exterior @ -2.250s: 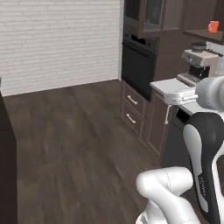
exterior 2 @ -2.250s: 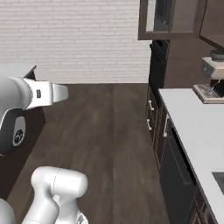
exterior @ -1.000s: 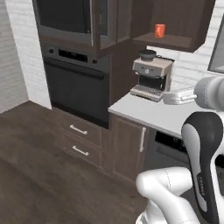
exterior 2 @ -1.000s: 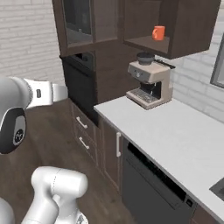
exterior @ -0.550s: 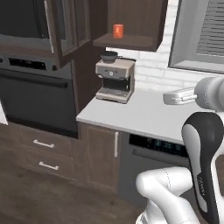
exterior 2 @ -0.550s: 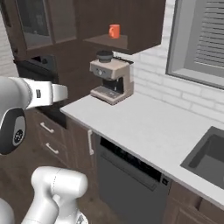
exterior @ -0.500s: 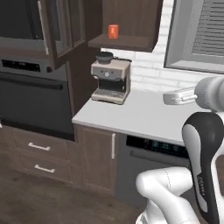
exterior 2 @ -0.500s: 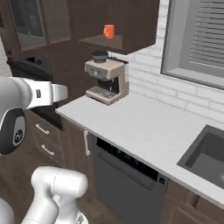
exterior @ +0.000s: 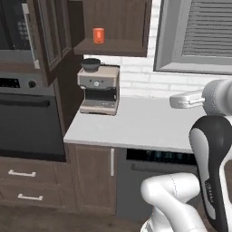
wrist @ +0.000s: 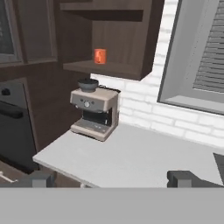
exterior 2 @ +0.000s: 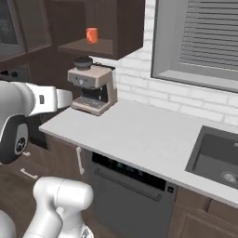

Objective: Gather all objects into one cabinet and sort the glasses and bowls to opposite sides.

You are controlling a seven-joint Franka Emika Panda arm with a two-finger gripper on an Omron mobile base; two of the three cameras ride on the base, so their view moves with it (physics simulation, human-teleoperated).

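The two-finger gripper (wrist: 113, 178) rides level over the near edge of the pale grey counter (exterior: 140, 122), well short of anything it could take; in the hand view its two dark tips stand far apart at the bottom corners, so the jaws are wide and hold nothing. That posture reads as a carrying pose for approach rather than a reach.

The counter is bare across most of its width, giving plenty of free room in front of the arm. Its left end is a clean drop to the dark built-in oven (exterior: 27, 122) column, and in the right base view a sunken dark grey sink (exterior 2: 216, 155) cuts into it on the far right.

Further back, a beige and black espresso machine (exterior: 98, 88) stands at the counter's rear left against the white brick wall (exterior 2: 158, 95), directly below the shelf.

Highest and farthest, one bright orange mug (exterior: 99, 36) stands upright on the open shelf of the dark-brown wooden wall cabinet (exterior: 136, 22), near the shelf's left part, with empty shelf to its right. A reach for it would likely have to climb over the machine, and the grey-framed window (exterior: 199, 36) just right of the cabinet limits side room.
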